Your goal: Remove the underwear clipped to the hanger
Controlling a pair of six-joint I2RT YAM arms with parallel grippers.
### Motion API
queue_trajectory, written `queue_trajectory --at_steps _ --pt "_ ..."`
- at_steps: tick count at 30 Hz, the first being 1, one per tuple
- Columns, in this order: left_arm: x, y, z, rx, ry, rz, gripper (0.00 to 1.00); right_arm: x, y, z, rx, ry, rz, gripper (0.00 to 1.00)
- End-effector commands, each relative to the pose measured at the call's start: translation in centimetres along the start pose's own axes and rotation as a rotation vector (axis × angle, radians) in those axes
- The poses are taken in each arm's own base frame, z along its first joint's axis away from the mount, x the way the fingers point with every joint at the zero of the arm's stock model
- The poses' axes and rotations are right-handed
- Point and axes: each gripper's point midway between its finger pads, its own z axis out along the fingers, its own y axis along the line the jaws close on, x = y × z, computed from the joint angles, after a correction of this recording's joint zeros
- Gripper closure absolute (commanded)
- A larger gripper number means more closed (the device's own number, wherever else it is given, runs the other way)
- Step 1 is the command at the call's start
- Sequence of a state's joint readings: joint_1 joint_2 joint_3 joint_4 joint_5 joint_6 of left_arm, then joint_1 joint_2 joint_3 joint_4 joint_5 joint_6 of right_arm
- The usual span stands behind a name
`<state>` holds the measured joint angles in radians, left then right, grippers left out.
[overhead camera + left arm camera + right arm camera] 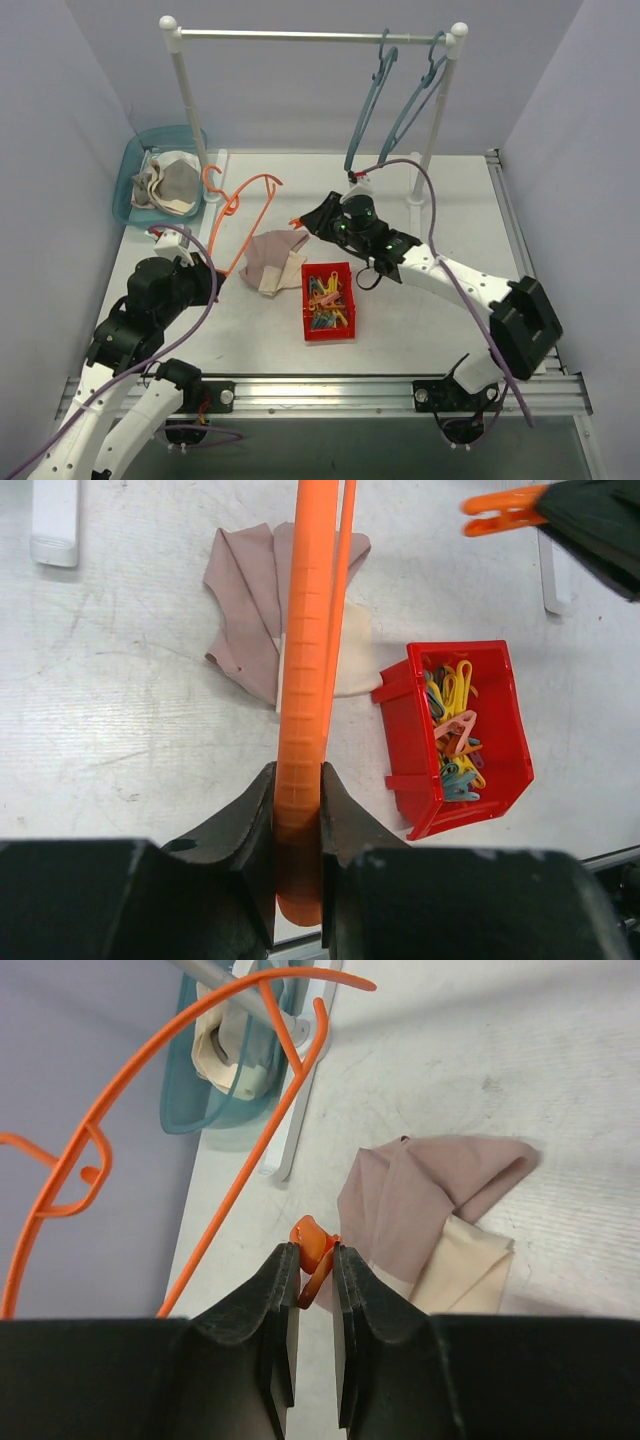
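Note:
The orange hanger (243, 203) is tilted above the table's left middle. My left gripper (208, 280) is shut on the hanger's thick lower end, which shows as a ribbed orange bar (305, 660) between the jaws. The pinkish-tan underwear (277, 258) lies crumpled on the table with its cream band towards me, under the hanger's bar in the left wrist view (250, 595). My right gripper (315, 1252) is shut on a small orange clip (312, 1243), held high above the table. The clip (500, 510) is apart from the hanger.
A red bin (328, 302) of coloured clips sits right of the underwear. A teal basket (160, 185) with cream cloths stands at the back left. A white rail (310, 36) at the back carries two teal hangers (395, 100). Its left post's foot (290, 1090) is near the hanger.

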<state>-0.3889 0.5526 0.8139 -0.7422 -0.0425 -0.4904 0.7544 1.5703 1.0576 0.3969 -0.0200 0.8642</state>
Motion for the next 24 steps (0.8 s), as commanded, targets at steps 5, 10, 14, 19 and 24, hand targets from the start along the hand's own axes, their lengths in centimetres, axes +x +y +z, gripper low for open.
queue_trajectory --at_steps 5,10,14,19,24 --pt "-2.3 -0.4 -0.2 0.009 -0.095 0.006 0.97 -1.3 -2.6 -7.9 0.143 0.010 -0.239 1.00" --pt "-2.4 -0.9 0.4 0.023 -0.080 0.011 0.97 4.1 -5.9 -9.7 0.286 0.144 -0.352 1.00" --pt "-2.6 -1.2 0.4 0.038 -0.078 0.015 0.98 7.0 -6.9 -9.7 0.324 0.202 -0.400 1.00" --pt "-2.8 -1.8 0.1 0.060 -0.065 0.027 0.97 7.3 -7.1 -10.0 0.367 0.187 -0.436 0.91" --pt "-4.0 -2.6 0.1 0.074 -0.057 0.080 0.97 7.2 -6.2 -10.4 0.363 0.180 -0.467 0.36"
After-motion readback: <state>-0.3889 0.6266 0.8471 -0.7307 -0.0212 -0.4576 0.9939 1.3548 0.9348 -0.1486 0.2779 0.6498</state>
